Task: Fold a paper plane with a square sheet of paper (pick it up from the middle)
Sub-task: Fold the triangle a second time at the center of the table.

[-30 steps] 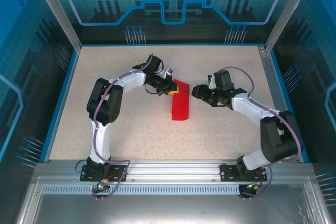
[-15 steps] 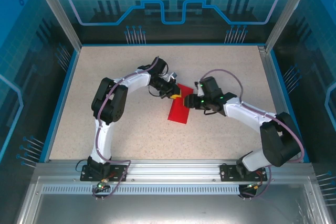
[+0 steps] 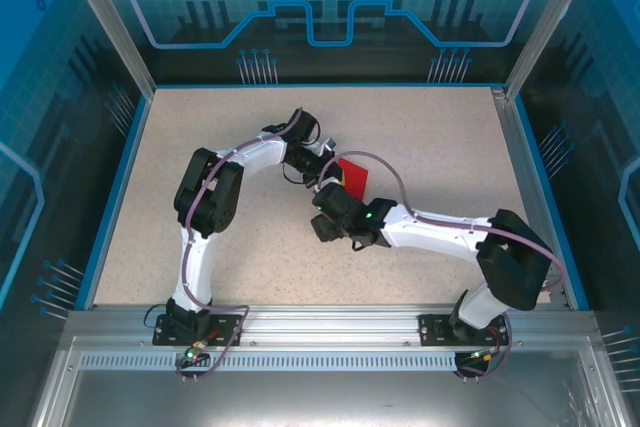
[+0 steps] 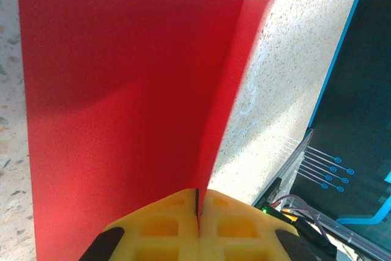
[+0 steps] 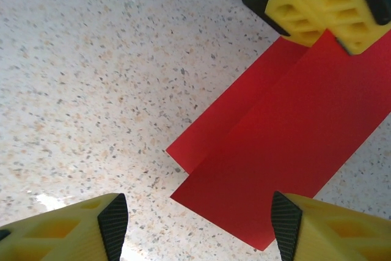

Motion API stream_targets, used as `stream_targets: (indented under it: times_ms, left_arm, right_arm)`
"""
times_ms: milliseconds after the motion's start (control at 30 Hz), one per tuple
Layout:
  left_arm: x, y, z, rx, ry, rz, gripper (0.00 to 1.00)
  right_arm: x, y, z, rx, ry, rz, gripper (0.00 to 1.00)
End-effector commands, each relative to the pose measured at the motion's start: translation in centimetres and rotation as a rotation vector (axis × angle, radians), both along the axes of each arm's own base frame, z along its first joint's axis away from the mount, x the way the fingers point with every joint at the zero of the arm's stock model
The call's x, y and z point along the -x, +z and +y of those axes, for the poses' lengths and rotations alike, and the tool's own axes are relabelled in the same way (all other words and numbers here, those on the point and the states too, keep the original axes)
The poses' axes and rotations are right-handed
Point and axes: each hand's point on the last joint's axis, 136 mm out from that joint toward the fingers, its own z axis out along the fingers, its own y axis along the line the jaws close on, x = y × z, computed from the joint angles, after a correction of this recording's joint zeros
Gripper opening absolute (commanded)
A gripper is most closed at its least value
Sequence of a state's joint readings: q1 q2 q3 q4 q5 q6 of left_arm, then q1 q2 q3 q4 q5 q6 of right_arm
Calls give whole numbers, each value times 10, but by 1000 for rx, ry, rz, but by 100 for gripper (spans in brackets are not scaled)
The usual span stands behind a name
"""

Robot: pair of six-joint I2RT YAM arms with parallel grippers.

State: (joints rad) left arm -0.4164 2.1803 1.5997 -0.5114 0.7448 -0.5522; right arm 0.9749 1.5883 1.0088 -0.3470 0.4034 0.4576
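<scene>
Left gripper (image 4: 197,212) clenched on the far end of the folded square sheet of paper (image 4: 116,108). Right gripper (image 5: 200,227) splayed, empty, above its near end. Probably light, floppy; best pinched along the crease.

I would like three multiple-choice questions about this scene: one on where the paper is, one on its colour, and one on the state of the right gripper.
1. Where on the table is the paper?
A. near the middle
B. in the far left corner
C. at the near edge

2. What colour is the paper?
A. blue
B. red
C. white

3. How is the right gripper?
A. shut on the paper
B. shut on nothing
C. open

Answers:
1 A: the top view shows it mid-table, held by the left gripper.
2 B: it is bright red.
3 C: its fingers stand wide apart in its wrist view.
</scene>
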Motion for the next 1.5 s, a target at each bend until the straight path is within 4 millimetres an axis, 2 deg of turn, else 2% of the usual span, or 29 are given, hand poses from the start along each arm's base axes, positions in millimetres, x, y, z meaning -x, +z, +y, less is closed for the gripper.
stream_targets:
  times_ms: [0, 133, 233, 467, 967, 1033, 1100, 1167, 1233, 1267, 1300, 1333, 1400, 1467]
  left_arm:
    - [4, -9, -1, -13, 16, 52, 5]
    - [4, -10, -1, -14, 16, 53, 5]
    - [4, -11, -1, -17, 19, 53, 5]
    - [5, -11, 0, -18, 16, 56, 5]
    - [4, -7, 1, -21, 19, 45, 7]
    - [3, -7, 1, -24, 24, 40, 10]
    - [2, -5, 1, -26, 29, 34, 15]
    - [0, -3, 3, -36, 43, 20, 24]
    - [-2, 0, 8, -63, 69, -2, 28]
    - [-4, 1, 11, -81, 84, -12, 33]
    - [-6, 1, 16, -106, 108, -21, 43]
    - [-7, 2, 21, -131, 131, -31, 47]
    - [-10, 3, 32, -165, 180, -44, 48]
    - [-9, 0, 44, -194, 227, -39, 54]
  right_arm:
    - [-4, -1, 3, 87, 5, -49, 67]
    - [-2, -10, 7, 184, 10, -69, 67]
    - [0, -16, 2, 255, -13, -71, 64]
    - [2, -14, -7, 268, -50, -91, 60]
    - [-2, -8, -10, 203, -67, -67, 15]
    - [-2, -7, -7, 165, -49, -52, 7]
    - [-3, -6, -7, 135, -43, -37, 4]
    - [-4, -7, -9, 115, -44, -25, 2]
    - [-4, -8, -9, 71, -35, 0, 1]
    - [-4, -7, -8, 40, -30, 14, 0]
    - [-4, -7, -7, -4, -23, 34, 0]
    - [-4, -7, -6, -50, -17, 54, 0]
    - [-6, -4, -8, -139, -24, 83, 0]
    - [-9, 0, -8, -260, -18, 125, 0]
